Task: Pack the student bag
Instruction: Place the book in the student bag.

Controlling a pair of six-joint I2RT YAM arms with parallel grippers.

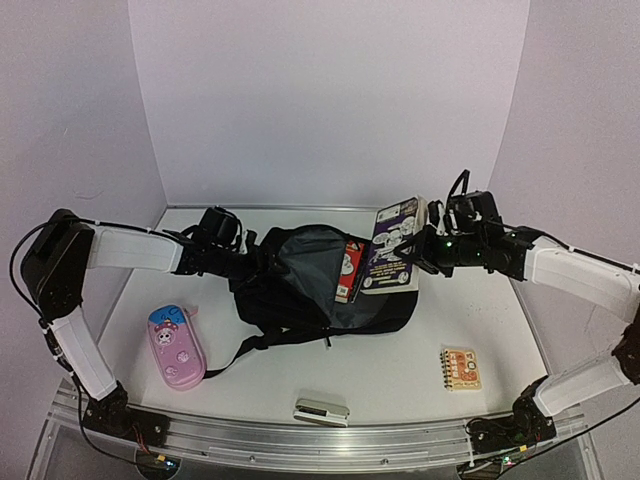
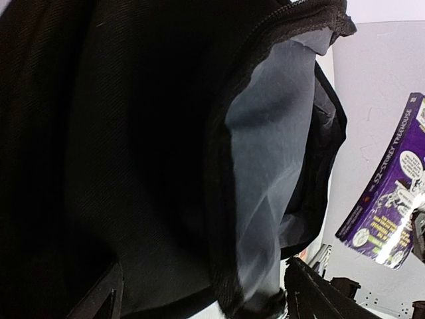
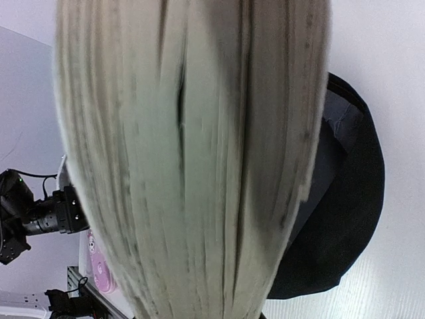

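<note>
A: Top external view: right hand (image 1: pixel 425 252) clamped on the purple book (image 1: pixel 393 245), tilted over the student bag (image 1: pixel 310 285), on the desk (image 1: pixel 390 375) toward its far edge.
B: Left hand (image 1: pixel 235 250)?
A: Spread wide at the bag's left rim, gripping nothing. Book wants lowering into the mouth, I'd say; a red-covered item (image 1: pixel 347 270) crowds that side.
B: Pink pencil case (image 1: pixel 176 345), notepad (image 1: pixel 460 367), small silver thing (image 1: pixel 321 410) wait along the near edge.

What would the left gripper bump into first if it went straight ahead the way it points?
The black backpack. The left gripper points right at the bag's side, and dark fabric fills its wrist view between the open fingers, so it would probably touch almost at once.
</note>
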